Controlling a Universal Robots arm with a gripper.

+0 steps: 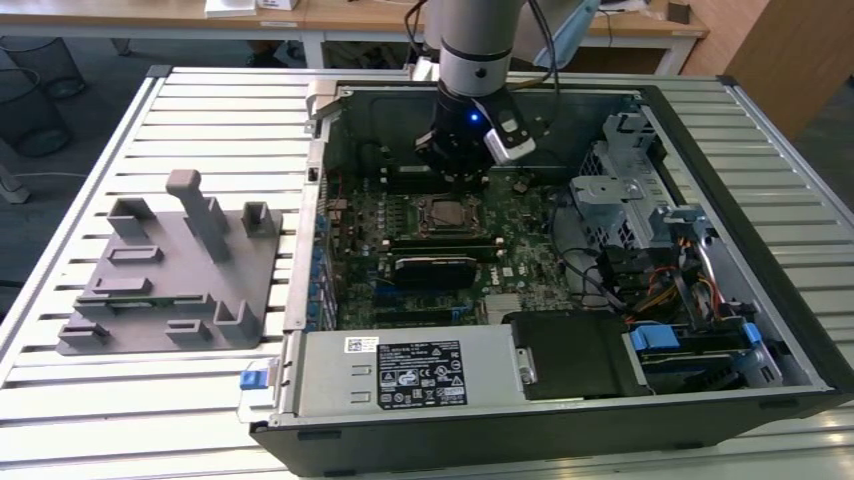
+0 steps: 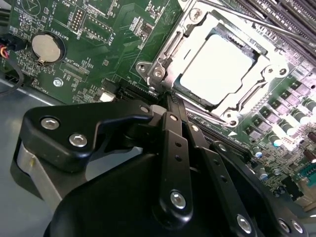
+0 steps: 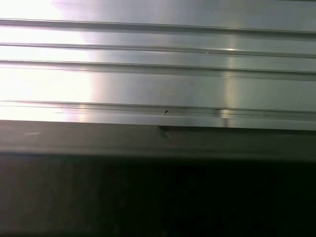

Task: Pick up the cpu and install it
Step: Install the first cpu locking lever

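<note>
Slatted metal bench (image 1: 200, 100) held the case (image 1: 747, 300) | cpu (image 2: 217, 69) sat in the socket (image 2: 163, 54), at gripper's (image 2: 173, 101) 6 o'clock | fingers looked pressed together, empty (placing seemed done) | latching probably outstanding

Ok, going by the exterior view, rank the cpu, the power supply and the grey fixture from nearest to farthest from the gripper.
1. The cpu, seated in its socket just below the gripper in the exterior view.
2. The power supply, along the case's near edge.
3. The grey fixture, outside the case on the exterior view's left.
</note>
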